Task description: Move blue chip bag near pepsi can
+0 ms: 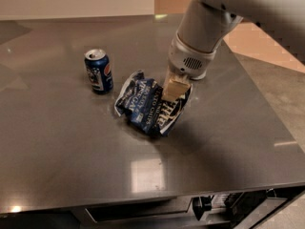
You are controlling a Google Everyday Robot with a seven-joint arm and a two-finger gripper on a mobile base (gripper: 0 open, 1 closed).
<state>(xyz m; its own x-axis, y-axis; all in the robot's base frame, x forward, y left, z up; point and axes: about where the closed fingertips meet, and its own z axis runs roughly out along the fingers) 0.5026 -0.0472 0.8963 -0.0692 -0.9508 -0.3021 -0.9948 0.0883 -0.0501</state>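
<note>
On the grey metal tabletop (57,147), toward its left part, the pepsi can (99,71) stands upright with its round logo facing the camera. Just to the right of the can, close but not touching it, hangs the blue chip bag (145,106), crumpled, with its white lettering turned upward. The whole bag is lifted a little off the surface. At its edge far from the can the gripper (173,90) points down from above, and its pale fingers (171,87) are closed on the foil, pinching it. The white arm (200,37) rises up and to the right, away from the can.
</note>
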